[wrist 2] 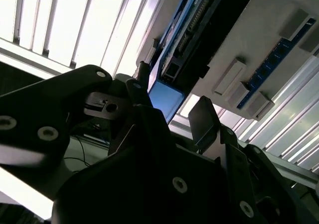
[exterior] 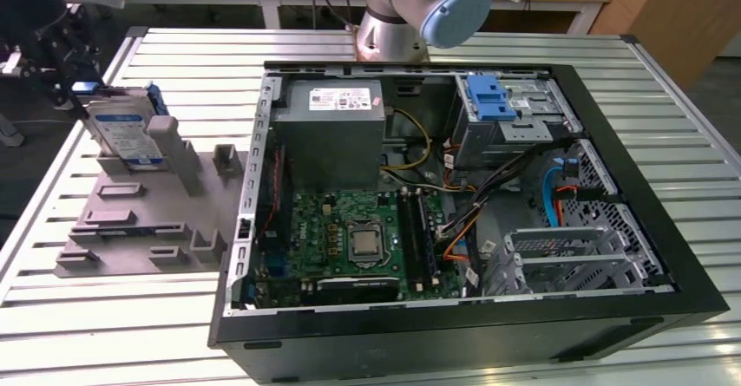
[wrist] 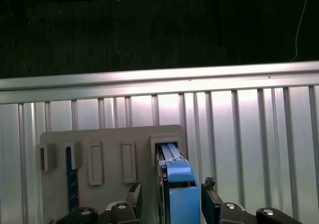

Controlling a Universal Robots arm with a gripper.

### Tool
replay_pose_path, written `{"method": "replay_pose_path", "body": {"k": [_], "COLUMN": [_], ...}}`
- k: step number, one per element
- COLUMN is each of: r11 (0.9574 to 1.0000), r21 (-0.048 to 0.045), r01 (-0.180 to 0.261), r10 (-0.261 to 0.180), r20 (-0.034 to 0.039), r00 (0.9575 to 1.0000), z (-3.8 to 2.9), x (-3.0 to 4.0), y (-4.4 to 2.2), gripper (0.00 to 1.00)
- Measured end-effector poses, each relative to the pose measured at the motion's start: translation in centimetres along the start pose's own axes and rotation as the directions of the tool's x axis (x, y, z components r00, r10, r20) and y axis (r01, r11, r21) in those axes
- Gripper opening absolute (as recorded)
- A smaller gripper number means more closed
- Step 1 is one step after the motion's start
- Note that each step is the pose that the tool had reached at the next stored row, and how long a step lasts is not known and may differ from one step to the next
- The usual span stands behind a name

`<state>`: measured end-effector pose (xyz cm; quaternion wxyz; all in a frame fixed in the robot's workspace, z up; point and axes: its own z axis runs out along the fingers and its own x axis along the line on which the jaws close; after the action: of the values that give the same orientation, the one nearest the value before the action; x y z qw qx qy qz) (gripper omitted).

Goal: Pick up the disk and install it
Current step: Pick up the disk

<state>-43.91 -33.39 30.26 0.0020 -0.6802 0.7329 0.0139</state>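
Well, closest in, my gripper [wrist: 172, 193] has its jaws spread, one to each flank of the disk [wrist: 174, 176], with a gap showing beside it, so nothing is pinched yet. That disk stands on edge in a slot of the grey holder [exterior: 127, 221], at the exterior view's left on the slatted table [exterior: 116, 334]. Further off sits the open computer case [exterior: 463, 338]. I judge the pickup barely begun, with the installing all left to do.

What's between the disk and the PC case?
In the exterior view, the grey fixture plate's empty upright posts stand between the disk and the PC case's side wall.
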Motion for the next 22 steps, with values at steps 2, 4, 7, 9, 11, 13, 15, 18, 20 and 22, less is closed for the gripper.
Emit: {"method": "replay_pose_path", "body": {"k": [2, 4, 7, 9, 11, 13, 15, 18, 20, 22], "r11": [1.0, 1.0, 1.0, 1.0, 1.0, 1.0, 1.0, 1.0, 1.0, 1.0], "r21": [0.0002, 0.0002, 0.0001, 0.0004, 0.0004, 0.0004, 0.0004, 0.0009, 0.0021, 0.0024], "r01": [0.0, 0.0, 0.0, 0.0, 0.0, 0.0, 0.0, 0.0, 0.0, 0.0], "r10": [0.0, 0.0, 0.0, 0.0, 0.0, 0.0, 0.0, 0.0, 0.0, 0.0], "r20": [0.0001, 0.0001, 0.0, 0.0001, 0.0001, 0.0001, 0.0001, 0.0001, 0.0003, 0.0002], "r00": [1.0, 1.0, 1.0, 1.0, 1.0, 1.0, 1.0, 1.0, 1.0, 1.0], "z": [0.38, 0.72, 0.93, 0.95, 0.95, 0.96, 0.97, 1.03, 1.11, 1.19], "x": [0.01, 0.02, 0.03, 0.0, -0.12, -0.34, -0.45, -0.46, -0.45, -0.45], "y": [0.02, 0.03, 0.05, 0.06, 0.07, 0.08, 0.09, 0.13, 0.2, 0.22], "gripper": [0.58, 0.58, 0.57, 0.51, 0.51, 0.51, 0.51, 0.51, 0.51, 0.51]}}
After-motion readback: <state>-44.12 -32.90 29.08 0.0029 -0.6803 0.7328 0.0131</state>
